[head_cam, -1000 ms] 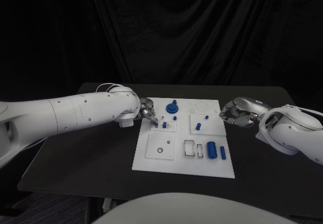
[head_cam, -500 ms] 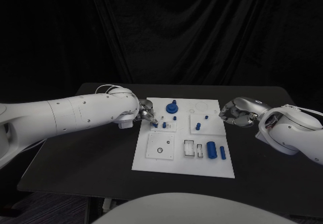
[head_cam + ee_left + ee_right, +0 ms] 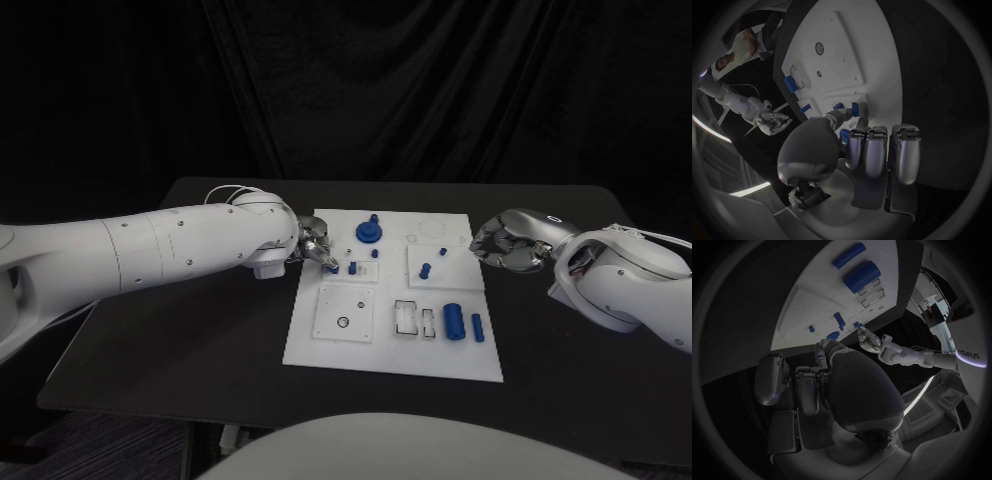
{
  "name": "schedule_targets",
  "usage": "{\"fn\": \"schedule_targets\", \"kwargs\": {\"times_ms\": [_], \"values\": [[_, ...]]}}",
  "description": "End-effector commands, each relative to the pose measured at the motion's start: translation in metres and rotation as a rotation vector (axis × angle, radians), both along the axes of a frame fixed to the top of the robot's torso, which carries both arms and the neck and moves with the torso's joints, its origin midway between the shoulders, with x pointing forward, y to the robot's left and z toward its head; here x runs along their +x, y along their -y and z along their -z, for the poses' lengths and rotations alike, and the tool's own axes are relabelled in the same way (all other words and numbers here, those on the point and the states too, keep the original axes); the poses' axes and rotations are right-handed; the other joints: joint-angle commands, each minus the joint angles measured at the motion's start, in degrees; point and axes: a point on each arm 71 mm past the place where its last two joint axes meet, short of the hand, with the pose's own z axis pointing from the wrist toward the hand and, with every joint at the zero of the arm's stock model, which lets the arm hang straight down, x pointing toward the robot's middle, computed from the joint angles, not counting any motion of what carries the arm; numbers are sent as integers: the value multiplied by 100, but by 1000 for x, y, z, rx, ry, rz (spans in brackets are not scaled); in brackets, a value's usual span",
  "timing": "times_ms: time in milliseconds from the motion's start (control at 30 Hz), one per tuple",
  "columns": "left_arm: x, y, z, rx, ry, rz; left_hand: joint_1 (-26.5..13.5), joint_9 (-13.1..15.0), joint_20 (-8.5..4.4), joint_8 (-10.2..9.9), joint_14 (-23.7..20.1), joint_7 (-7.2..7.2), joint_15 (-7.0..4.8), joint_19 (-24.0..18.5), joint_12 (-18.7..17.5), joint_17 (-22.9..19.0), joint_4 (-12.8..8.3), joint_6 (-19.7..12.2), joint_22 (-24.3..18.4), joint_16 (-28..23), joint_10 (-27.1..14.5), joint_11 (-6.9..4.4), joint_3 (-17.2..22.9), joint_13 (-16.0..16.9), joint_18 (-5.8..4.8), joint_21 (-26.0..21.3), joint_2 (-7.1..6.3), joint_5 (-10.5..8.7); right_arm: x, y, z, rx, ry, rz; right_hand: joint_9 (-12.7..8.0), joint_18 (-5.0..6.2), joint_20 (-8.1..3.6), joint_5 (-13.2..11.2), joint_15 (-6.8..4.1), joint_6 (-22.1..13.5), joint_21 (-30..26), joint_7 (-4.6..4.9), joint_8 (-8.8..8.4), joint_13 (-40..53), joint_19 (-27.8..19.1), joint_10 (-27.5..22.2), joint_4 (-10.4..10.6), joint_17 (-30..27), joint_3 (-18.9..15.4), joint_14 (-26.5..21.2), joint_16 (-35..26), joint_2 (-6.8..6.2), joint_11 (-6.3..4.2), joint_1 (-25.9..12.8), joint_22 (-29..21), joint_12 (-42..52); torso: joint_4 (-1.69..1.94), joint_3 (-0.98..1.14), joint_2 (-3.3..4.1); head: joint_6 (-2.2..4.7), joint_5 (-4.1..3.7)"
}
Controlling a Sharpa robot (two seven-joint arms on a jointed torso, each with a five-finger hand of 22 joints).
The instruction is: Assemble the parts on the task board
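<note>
The white task board (image 3: 325,345) lies mid-table. On it are a round blue knob (image 3: 369,233), several small blue pegs, and two blue cylinders (image 3: 454,321) near its right side. My left hand (image 3: 315,248) is over the board's far left part. Its thumb and a finger pinch a small blue peg (image 3: 335,267) (image 3: 855,109) that stands on the board beside another peg (image 3: 352,268). My right hand (image 3: 505,245) hovers at the board's right edge with its fingers (image 3: 807,386) curled in and nothing in them. The right wrist view shows the board (image 3: 817,300) and the cylinders (image 3: 861,274).
The black table (image 3: 173,350) runs well beyond the board on every side. A small black ring (image 3: 342,322) lies on the board's near left panel. White rectangular slots (image 3: 408,317) sit left of the cylinders. A peg (image 3: 426,269) stands between my two hands.
My left arm has shifted slightly while its fingers stay at the small peg. The right hand has not moved.
</note>
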Motion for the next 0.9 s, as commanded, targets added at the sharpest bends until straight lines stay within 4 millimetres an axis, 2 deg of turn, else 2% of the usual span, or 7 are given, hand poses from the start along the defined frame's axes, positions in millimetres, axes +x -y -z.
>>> {"fn": "schedule_targets", "kwargs": {"times_ms": [33, 133, 267, 333, 433, 667, 900], "values": [[-5, 3, 6, 0, -23, 18, -13, -3, -41, 18, 595, -34, -36, 602, 15, 1509, -6, -2, 1509, 15, 595, -47, 31, 1496, -36, -20, 46, -34, 0, 1, 2, -12, -13, 16, -8, 34, -6, 36, 33, -38, -35, 11, -7, 1504, -35, 602, -11, 1452, 37, 586, -38, 40, 32, -16, 988, 13, 3, 0, 0, 0, 2], [-4, 3, 6, 0, -22, 16, -42, -4, -42, 15, 595, -31, -36, 602, 15, 1509, 9, 0, 1509, 15, 595, -46, 48, 1496, -36, -20, 55, -59, 0, 1, 3, -12, -14, 16, -10, 38, -6, 35, 34, -43, -52, 13, -9, 1492, -43, 589, -16, 1444, 44, 582, -45, 39, 34, -24, 983, 6, 0, 1, -3, 0, 6], [-4, 3, 7, -1, -21, 15, -285, -28, -34, -16, 595, -39, -31, 602, 15, 1509, 195, 23, 1509, 15, 595, -44, -60, 1496, -36, -20, 95, -965, 0, 1, 3, -13, -15, 17, -10, 39, -6, 35, 34, -44, -57, 13, -9, 1490, -46, 586, -16, 1440, 44, 580, -49, 39, 34, -25, 981, 5, -2, 1, -1, 0, 5], [-3, 3, 7, -3, -19, 14, -487, -127, -25, -113, 595, 9, -8, 602, 15, 1509, 401, -21, 1509, 15, 595, -11, -222, 1496, -36, -20, 108, -1383, 0, 1, 3, -14, -15, 18, -10, 39, -6, 35, 34, -44, -57, 13, -9, 1490, -46, 586, -16, 1440, 44, 580, -49, 39, 34, -25, 981, 5, 0, 2, 0, 0, 3], [-3, 3, 7, -7, -16, 15, -716, -412, 29, -322, 595, 83, 48, 602, 15, 1509, 701, -48, 1509, 15, 595, 57, -529, 1496, -36, -20, 98, -1708, 0, 1, 3, -15, -16, 19, -11, 42, -5, 35, 35, -47, -69, 14, -11, 1486, -52, 582, -18, 1434, 45, 577, -54, 37, 34, -26, 977, 3, -2, 4, -4, 0, -3], [-2, 3, 8, -13, -9, 14, -998, -726, 81, -472, 595, 119, 90, 602, 15, 1509, 1204, 36, 1509, 15, 595, 100, -1077, 1496, -36, -20, 180, -2043, 0, 1, 3, -17, -20, 20, -12, 44, -5, 35, 35, -50, -81, 14, -13, 1483, -58, 578, -18, 1432, 46, 577, -56, 36, 35, -28, 974, 1, -6, 4, -8, 0, 1], [-1, 1, 9, -11, -9, 9, -1093, -802, 88, -481, 595, 119, 94, 602, 15, 1509, 1360, 89, 1509, 15, 595, 102, -1316, 1496, -36, -20, 258, -2215, 0, 1, 4, -19, -23, 19, -12, 44, -5, 35, 35, -50, -81, 14, -13, 1483, -58, 578, -18, 1432, 46, 577, -56, 36, 35, -28, 974, 1, -5, 1, -2, 0, 4]]}}
